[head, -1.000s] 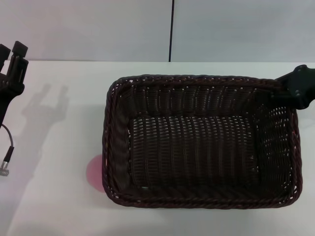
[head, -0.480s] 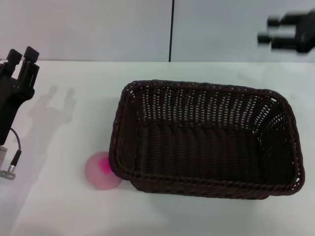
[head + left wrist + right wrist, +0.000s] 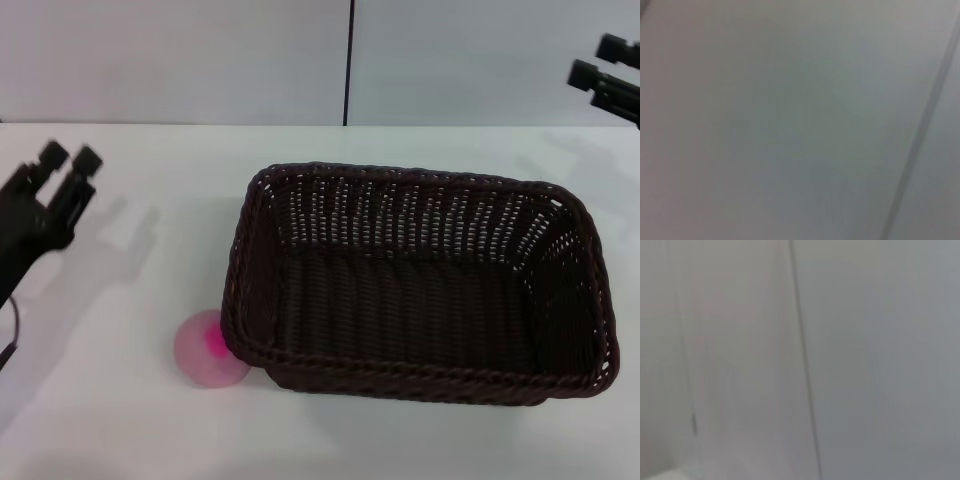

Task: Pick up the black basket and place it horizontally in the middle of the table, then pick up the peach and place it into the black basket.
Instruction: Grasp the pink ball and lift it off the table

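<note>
The black basket (image 3: 415, 285) sits flat on the white tabletop (image 3: 150, 150), long side running 9 to 3 o'clock, roughly central though a little toward 3 o'clock. I judge the first half of the task done; the step in hand is the peach (image 3: 208, 347).

The peach rests on the tabletop at the basket's 8 o'clock corner, touching or just beside the braided rim — its magenta blotch faces the wicker and part of the fruit is tucked under the flared side.

My left end effector (image 3: 67, 160) hangs over the tabletop at about 10 o'clock from the peach, well apart from it, its two fingers spread with a clear gap and nothing between them. My right end effector (image 3: 605, 62) is up at the 2 o'clock corner of the head view, above and beyond the basket, fingers also apart and empty. Both wrist views show only blank wall, so they give no help with alignment.

To do this well, I should come at the peach with the left arm from its open side, at 9 o'clock, so the fingers do not catch the rim. The fruit is round and likely to roll — I would close across its widest part, lift straight up clear of the rim, then lower it inside the basket.
</note>
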Motion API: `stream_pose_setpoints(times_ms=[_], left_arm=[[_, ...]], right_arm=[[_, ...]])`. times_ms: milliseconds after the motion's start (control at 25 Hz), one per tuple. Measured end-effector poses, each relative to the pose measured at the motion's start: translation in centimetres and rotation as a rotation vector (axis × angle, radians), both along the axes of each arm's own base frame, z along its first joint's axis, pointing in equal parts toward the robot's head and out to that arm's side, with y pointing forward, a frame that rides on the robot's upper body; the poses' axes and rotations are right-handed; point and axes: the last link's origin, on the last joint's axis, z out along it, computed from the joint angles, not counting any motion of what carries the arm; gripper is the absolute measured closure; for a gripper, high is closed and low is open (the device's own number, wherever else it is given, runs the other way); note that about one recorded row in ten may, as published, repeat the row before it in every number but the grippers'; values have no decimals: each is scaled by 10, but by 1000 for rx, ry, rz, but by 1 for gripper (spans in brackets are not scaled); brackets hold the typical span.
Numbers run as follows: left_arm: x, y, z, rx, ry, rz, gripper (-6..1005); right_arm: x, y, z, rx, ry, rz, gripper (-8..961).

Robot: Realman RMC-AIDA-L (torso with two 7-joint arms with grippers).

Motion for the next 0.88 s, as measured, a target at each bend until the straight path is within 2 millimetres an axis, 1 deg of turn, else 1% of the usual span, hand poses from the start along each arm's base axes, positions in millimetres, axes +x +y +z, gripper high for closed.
stream_pose_setpoints(times_ms=[40, 160, 200, 240, 280, 320, 360, 400, 440, 560, 600, 680, 720, 760, 800, 880], left_arm=[[-8, -9, 7, -75, 44, -32, 412], [-9, -12, 9, -86, 52, -38, 410], [-15, -22, 17, -116, 84, -57, 409], [-24, -37, 28, -136, 105, -56, 409], [-29, -44, 34, -140, 108, -48, 408], [-32, -49, 37, -144, 107, -39, 407], [-32, -49, 37, -144, 107, -39, 406], [-38, -59, 43, -154, 107, -30, 406], [-39, -65, 44, -180, 116, -40, 405], [-39, -70, 43, -214, 132, -56, 403], [-36, -73, 35, -284, 163, -94, 402], [-35, -74, 32, -305, 171, -104, 401], [-34, -74, 28, -332, 180, -116, 400], [-30, -74, 19, -382, 196, -143, 399], [-30, -74, 19, -382, 196, -143, 399], [-27, -74, 11, -431, 214, -169, 397]], right_arm=[[5, -5, 0, 19, 21, -14, 348], [22, -23, 2, 94, 84, -70, 348], [28, -28, 3, 116, 100, -93, 348], [35, -32, 5, 142, 116, -119, 348], [42, -37, 8, 167, 133, -145, 349], [52, -42, 14, 212, 160, -184, 349], [52, -42, 14, 212, 160, -184, 349], [57, -45, 18, 235, 173, -203, 349], [63, -49, 25, 282, 194, -231, 349], [66, -51, 28, 312, 208, -247, 349], [67, -52, 28, 321, 214, -253, 350], [67, -51, 25, 325, 225, -257, 350], [67, -50, 23, 329, 234, -259, 350], [67, -50, 23, 333, 238, -260, 350], [67, -50, 23, 333, 238, -260, 350], [67, -49, 21, 342, 247, -267, 350]])
